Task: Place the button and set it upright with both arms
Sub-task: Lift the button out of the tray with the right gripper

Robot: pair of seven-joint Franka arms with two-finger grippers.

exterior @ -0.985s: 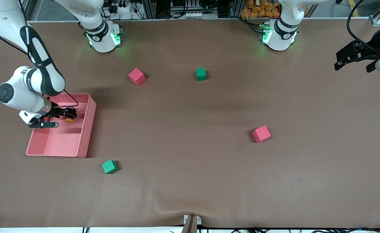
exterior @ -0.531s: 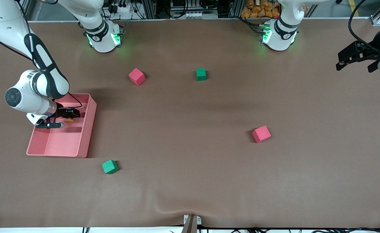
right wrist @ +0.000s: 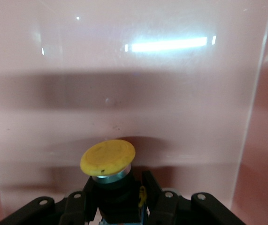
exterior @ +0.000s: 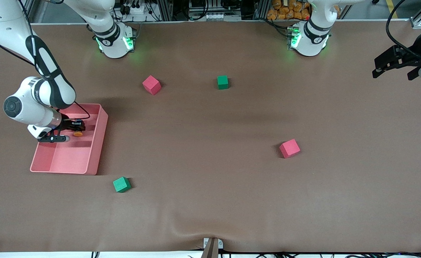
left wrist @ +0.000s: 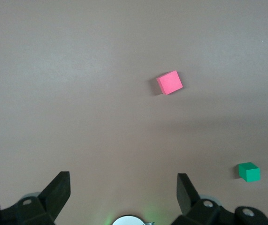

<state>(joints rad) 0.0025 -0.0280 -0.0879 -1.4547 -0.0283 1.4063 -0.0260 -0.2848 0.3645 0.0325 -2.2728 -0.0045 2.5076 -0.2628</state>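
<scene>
I've got the right gripper (exterior: 75,128) down in the pink bin (exterior: 96,147), fingers clamped on the button (right wrist: 108,161) body, cap free. The bin sits near the table edge at the right arm's end. Step in hand: the pick. Next, I reckon: lift straight clear of the bin wall. Left gripper (exterior: 393,65) waits spread wide, high over its own end. Brown cloth (exterior: 210,200) rumpled at the near edge; cubes scattered; racks and cabling past the bases.
</scene>
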